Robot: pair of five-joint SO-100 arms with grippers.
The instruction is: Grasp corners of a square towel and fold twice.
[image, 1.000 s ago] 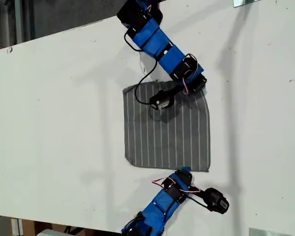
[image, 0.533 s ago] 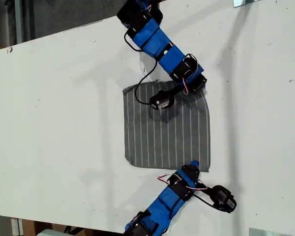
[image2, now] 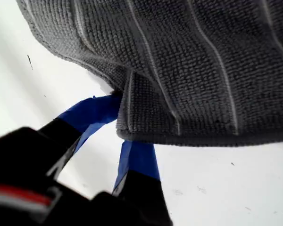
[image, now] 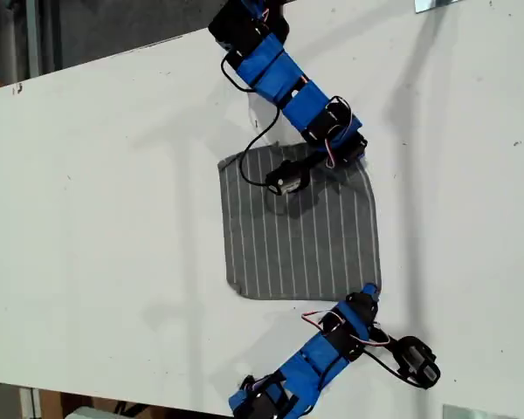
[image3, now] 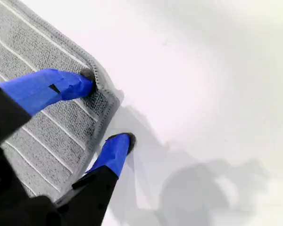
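One towel (image: pixel 301 231) lies flat mid-table (image: pixel 113 218), nearer the exterior view's right. My first gripper (image2: pixel 118 136) is clamped on one corner (image2: pixel 146 117), which is bunched and raised off the table. My second gripper (image3: pixel 101 110) stands spread at another corner (image3: pixel 104 89), one finger (image3: pixel 61 84) on the cloth and the other on bare table just beside the edge.
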